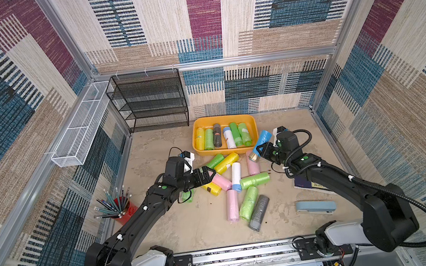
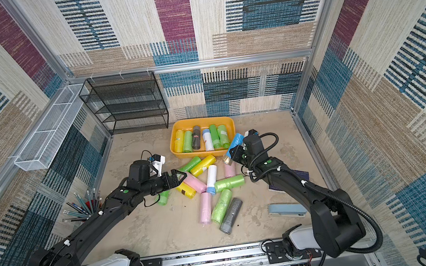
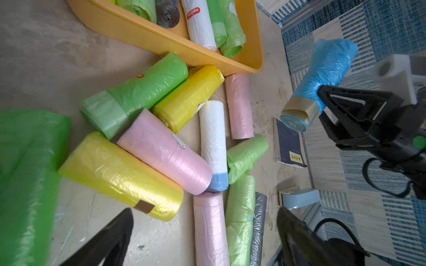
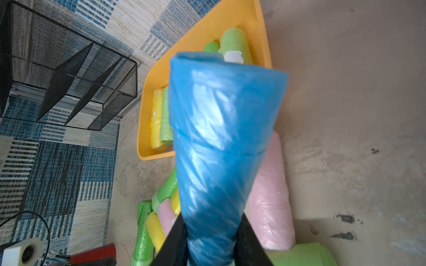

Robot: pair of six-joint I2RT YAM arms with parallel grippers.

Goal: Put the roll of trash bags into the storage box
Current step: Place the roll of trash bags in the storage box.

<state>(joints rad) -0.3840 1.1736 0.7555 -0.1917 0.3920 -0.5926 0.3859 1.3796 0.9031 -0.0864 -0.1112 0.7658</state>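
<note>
1. Occlusion comes first: in the right wrist view the blue roll (image 4: 223,138) fills the middle and covers much of the storage box (image 4: 147,110). Only a yellow and a few green rolls inside it show past the blue plastic.
2. In a top view the left arm hides most of a green roll (image 1: 187,195) toward the left edge of the tabletop (image 1: 189,227). The right arm covers part of a dark book (image 1: 310,182) toward the right edge.
3. In the left wrist view a green mass at the frame edge, probably that same green roll (image 3: 27,184), is blurred and cut off. A grey roll (image 3: 259,225) shows only as a sliver behind a light green one.
4. We see the right gripper (image 1: 260,150) pinching the blue roll near its gold-taped end. The roll is lifted and tilted, just off the box's right near corner. The left wrist view shows a clear gap between it and the box rim.
5. We find the left gripper (image 1: 210,173) spread wide and holding nothing, above the loose rolls (image 1: 235,177) in mid-tabletop. Its fingers (image 3: 110,239) are cut off by the frame. They do not touch the pink roll below.
6. The box stands at the tabletop's far edge, about mid-width, with six rolls side by side in it.
</note>
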